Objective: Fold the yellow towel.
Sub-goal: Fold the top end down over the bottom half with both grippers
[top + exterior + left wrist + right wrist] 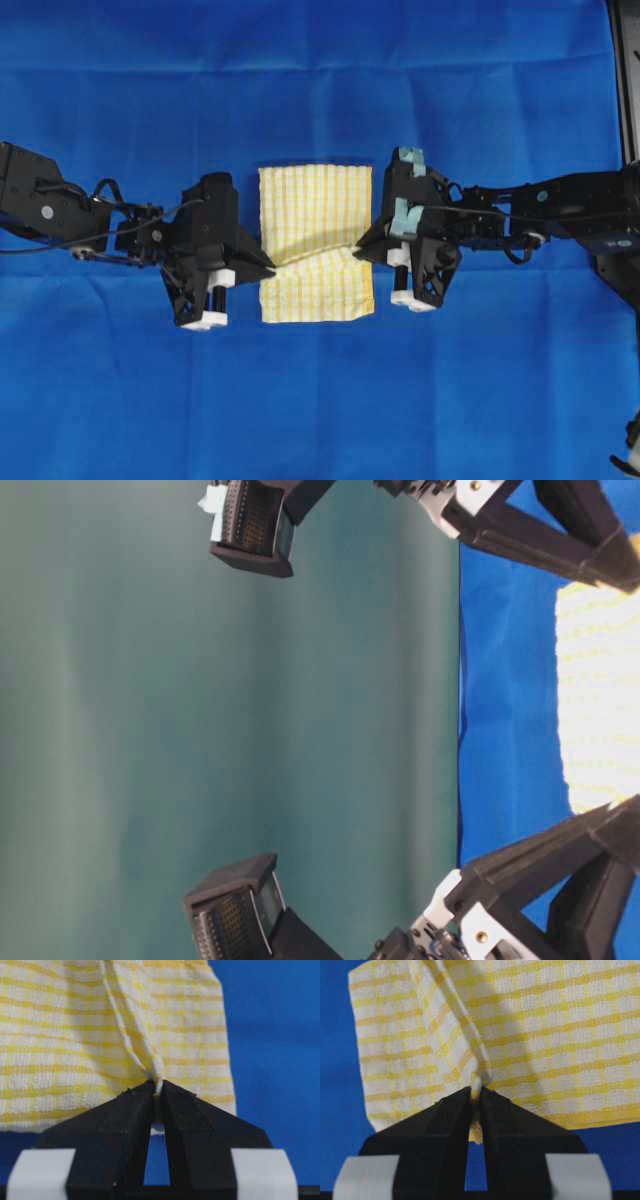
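yellow towel (pixel 315 245) on blue cloth (pixel 320 90) — left gripper (pixel 156 1091) and right gripper (pixel 475 1094) each pinch a bunched edge; the table-level view shows it blurred, cut off.

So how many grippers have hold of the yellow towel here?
2. The left gripper pinches the yellow towel at its left edge, and the right gripper pinches its right edge; both wrist views show cloth between shut jaws.

The counter is covered by a plain blue cloth (pixel 320 90), with the yellow towel (pixel 315 215) lying on it mid-frame.
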